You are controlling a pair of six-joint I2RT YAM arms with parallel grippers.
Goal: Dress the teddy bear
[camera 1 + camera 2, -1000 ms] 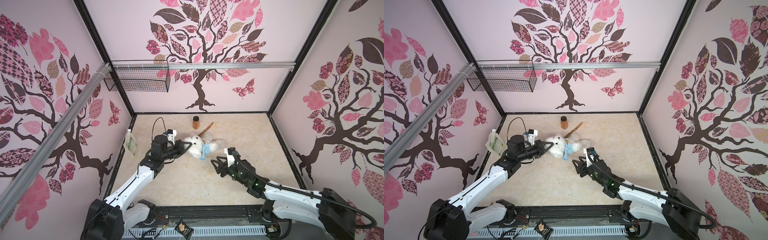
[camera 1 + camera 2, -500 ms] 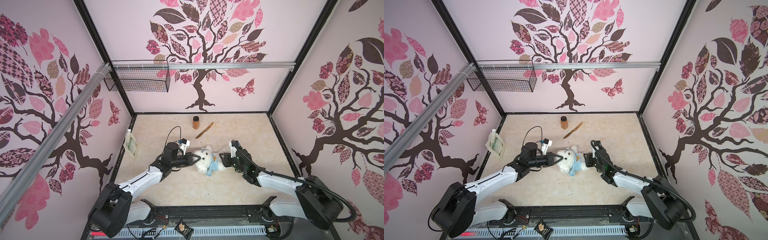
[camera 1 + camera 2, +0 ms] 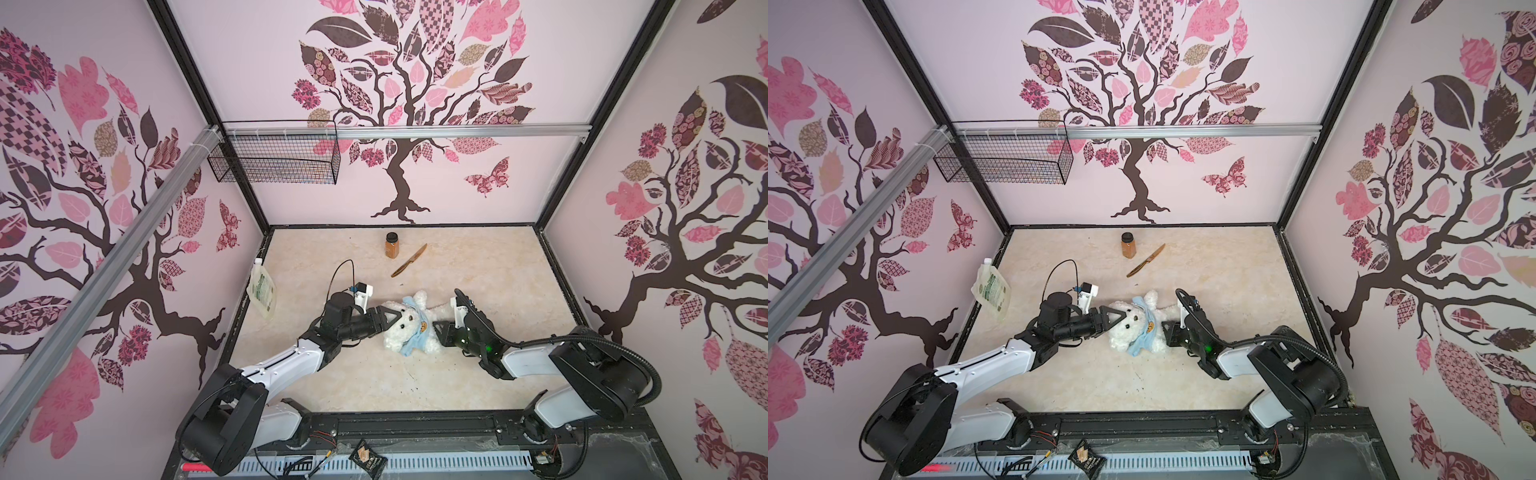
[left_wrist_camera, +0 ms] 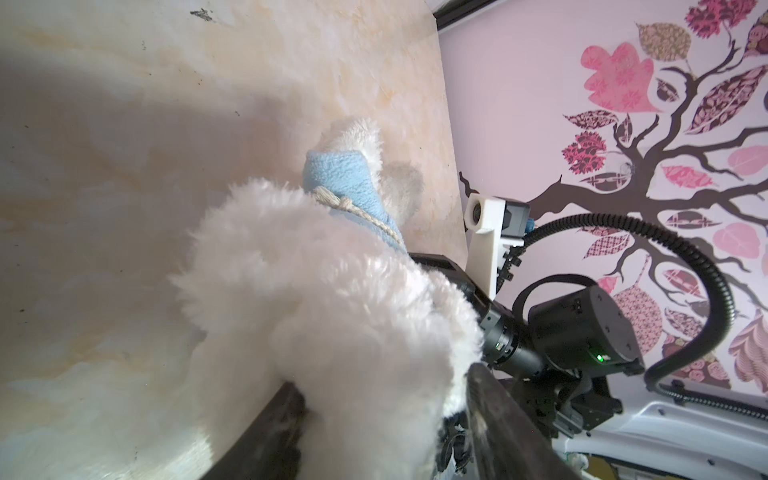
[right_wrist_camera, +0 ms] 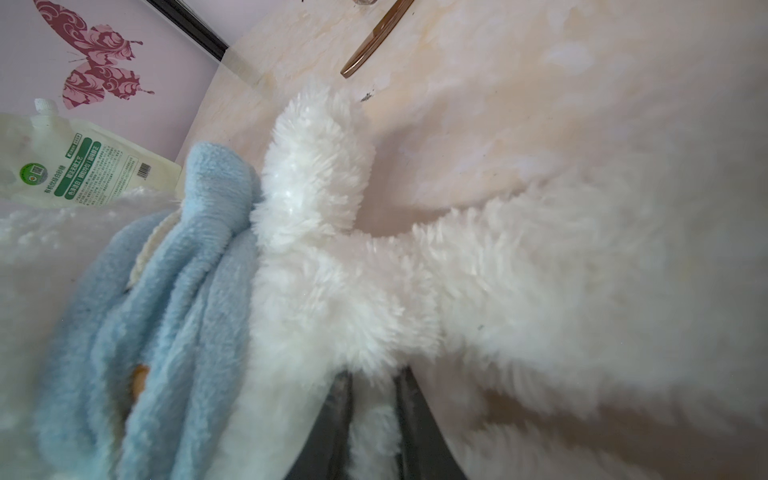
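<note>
The teddy bear (image 3: 398,334) (image 3: 1124,334) lies mid-table, a light blue shirt (image 3: 417,338) (image 3: 1144,337) bunched around its neck and chest. My left gripper (image 3: 388,318) (image 3: 1115,318) is at the bear's head, open, with head fur between its spread fingers. In the left wrist view, white fur (image 4: 311,291) fills the gap of the left gripper (image 4: 386,415), and the shirt (image 4: 345,187) shows beyond it. My right gripper (image 3: 438,330) (image 3: 1167,330) is at the bear's lower body. In the right wrist view the right gripper (image 5: 374,415) is shut on a tuft of bear fur (image 5: 353,270), beside the shirt (image 5: 174,291).
A brown spice jar (image 3: 392,245) and a wooden knife (image 3: 409,260) lie toward the back of the table. A white refill pouch (image 3: 262,291) leans at the left wall. A wire basket (image 3: 274,158) hangs high at the back left. A dark packet (image 3: 368,455) lies on the front rail.
The bear has been dragged forward and to the right. My left gripper has opened at its head. My right gripper has come in against the bear's lower body and closed on its fur.
</note>
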